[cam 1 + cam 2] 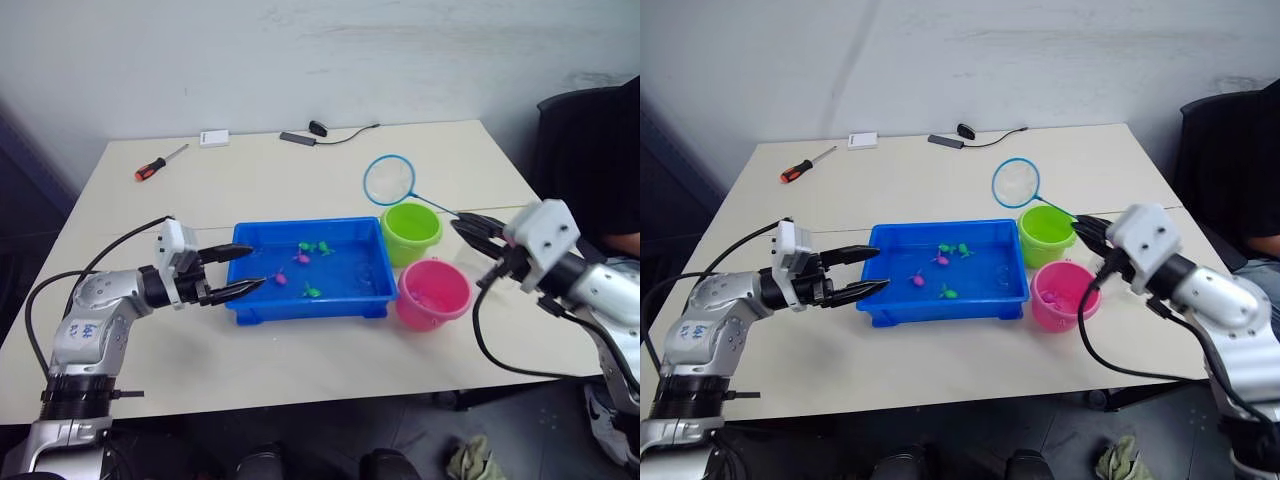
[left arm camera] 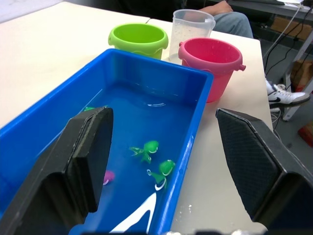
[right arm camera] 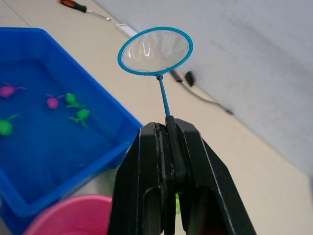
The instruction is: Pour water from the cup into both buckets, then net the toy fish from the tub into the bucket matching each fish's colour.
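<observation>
The blue tub (image 1: 300,305) holds water and several toy fish, green ones (image 1: 313,292) and pink ones (image 1: 281,280). My left gripper (image 1: 257,267) is open at the tub's left end, one finger over the water and one at the front rim. Right of the tub stand the green bucket (image 1: 411,232) and, nearer me, the pink bucket (image 1: 433,293). The clear cup (image 2: 192,29) stands behind the two buckets in the left wrist view. My right gripper (image 1: 462,225) is shut on the handle of a blue net (image 1: 388,180), whose ring hangs beyond the green bucket.
At the table's far side lie a screwdriver (image 1: 158,163), a small white box (image 1: 213,138) and a black cable with a plug (image 1: 318,128). A person (image 1: 600,170) sits at the right edge, close to my right arm.
</observation>
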{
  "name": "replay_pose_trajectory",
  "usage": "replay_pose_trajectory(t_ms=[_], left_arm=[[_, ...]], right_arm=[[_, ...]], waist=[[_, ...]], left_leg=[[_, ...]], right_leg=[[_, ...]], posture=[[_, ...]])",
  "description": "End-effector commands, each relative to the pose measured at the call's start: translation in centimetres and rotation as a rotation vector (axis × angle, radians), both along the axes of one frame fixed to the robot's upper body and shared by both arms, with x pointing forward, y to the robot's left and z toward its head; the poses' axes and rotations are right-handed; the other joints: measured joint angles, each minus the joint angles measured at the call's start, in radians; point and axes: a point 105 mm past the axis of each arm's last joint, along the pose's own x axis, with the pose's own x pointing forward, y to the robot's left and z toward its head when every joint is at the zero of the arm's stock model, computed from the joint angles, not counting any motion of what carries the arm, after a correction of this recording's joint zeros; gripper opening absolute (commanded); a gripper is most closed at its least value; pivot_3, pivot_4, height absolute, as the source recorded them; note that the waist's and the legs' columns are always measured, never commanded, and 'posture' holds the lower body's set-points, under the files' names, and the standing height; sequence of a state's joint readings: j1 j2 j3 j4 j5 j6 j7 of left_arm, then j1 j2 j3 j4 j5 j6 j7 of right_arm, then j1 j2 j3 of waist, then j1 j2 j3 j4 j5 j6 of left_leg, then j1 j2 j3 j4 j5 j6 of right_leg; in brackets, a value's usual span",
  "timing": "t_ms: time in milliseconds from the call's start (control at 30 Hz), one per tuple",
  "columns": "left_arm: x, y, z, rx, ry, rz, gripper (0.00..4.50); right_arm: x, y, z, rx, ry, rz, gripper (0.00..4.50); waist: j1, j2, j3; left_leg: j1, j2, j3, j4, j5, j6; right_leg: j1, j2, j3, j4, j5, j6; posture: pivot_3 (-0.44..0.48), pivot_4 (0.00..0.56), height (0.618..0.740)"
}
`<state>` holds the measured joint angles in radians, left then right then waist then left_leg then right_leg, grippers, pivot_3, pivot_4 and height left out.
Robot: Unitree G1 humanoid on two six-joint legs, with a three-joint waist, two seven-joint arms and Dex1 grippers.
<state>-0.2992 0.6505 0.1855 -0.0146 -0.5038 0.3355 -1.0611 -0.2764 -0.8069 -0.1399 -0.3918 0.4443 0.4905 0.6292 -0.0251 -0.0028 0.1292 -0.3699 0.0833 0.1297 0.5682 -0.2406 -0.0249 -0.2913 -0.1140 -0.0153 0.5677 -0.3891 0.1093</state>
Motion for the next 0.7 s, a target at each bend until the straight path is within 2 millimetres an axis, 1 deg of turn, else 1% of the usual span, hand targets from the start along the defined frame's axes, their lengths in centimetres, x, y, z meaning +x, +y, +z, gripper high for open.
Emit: replay_pose_trajectory(t_ms=[33, 167, 233, 400, 533, 600, 700], left_arm=[[-0.4, 0.6, 1.5, -0.01, -0.05, 0.033, 3.67], [-0.7, 1.3, 0.7, 0.001, -0.014, 0.099, 3.67], [-0.6, 1.6, 0.3, 0.011, 0.006, 0.139, 3.67], [-0.4, 2.5, -0.7, 0.061, 0.04, 0.263, 3.67], [-0.5, 2.5, -1.2, 0.086, 0.045, 0.302, 3.67], [-0.8, 2.2, -1.5, 0.09, 0.071, 0.295, 3.67], [-1.2, 2.2, -1.8, 0.098, 0.093, 0.297, 3.67]], right_arm=[[0.0, 0.6, -1.5, 0.043, 0.191, 0.009, 0.0], [-0.6, 1.9, -2.0, 0.083, 0.303, 0.062, 0.0], [-0.6, 2.1, -2.1, 0.086, 0.336, 0.057, 0.0], [-0.6, 2.5, -2.1, 0.042, 0.348, 0.05, 0.0], [-0.7, 3.2, -2.7, 0.067, 0.413, 0.056, 0.0], [-0.4, 3.7, -3.4, 0.053, 0.453, 0.056, 0.0], [0.4, 4.5, -3.9, 0.053, 0.478, 0.065, 0.0]], waist=[[0.002, 0.0, 0.0], [-0.001, 0.001, 0.0], [-0.003, 0.002, -0.001], [-0.002, 0.002, -0.001], [-0.002, 0.001, -0.001], [-0.003, 0.002, -0.001], [-0.005, 0.002, -0.001]], left_leg=[[0.0, 0.0, 0.0, 0.0, 0.0, 0.0], [-0.001, 0.0, -0.001, 0.0, -0.001, 0.0], [-0.001, 0.0, -0.001, -0.001, -0.003, -0.003], [-0.001, 0.0, -0.001, -0.001, -0.002, -0.003], [-0.001, 0.0, -0.001, -0.001, -0.003, -0.004], [-0.001, 0.0, -0.001, -0.001, -0.003, -0.004], [-0.001, 0.0, -0.001, -0.002, -0.003, -0.004]], right_leg=[[0.0, 0.0, 0.0, 0.0, 0.0, 0.0], [0.0, 0.0, -0.002, 0.0, 0.0, -0.001], [0.0, 0.0, -0.002, 0.0, 0.0, -0.001], [0.0, 0.0, -0.003, 0.0, -0.001, -0.001], [0.0, 0.0, -0.003, -0.001, -0.001, -0.001], [-0.001, 0.0, -0.003, -0.001, -0.001, -0.002], [-0.001, 0.0, -0.002, -0.001, -0.002, -0.004]], posture=[[0.0, 0.15, 0.733], [0.0, 0.15, 0.733], [0.0, 0.15, 0.733], [0.0, 0.15, 0.733], [0.0, 0.15, 0.733], [0.0, 0.15, 0.733], [0.0, 0.15, 0.733]])
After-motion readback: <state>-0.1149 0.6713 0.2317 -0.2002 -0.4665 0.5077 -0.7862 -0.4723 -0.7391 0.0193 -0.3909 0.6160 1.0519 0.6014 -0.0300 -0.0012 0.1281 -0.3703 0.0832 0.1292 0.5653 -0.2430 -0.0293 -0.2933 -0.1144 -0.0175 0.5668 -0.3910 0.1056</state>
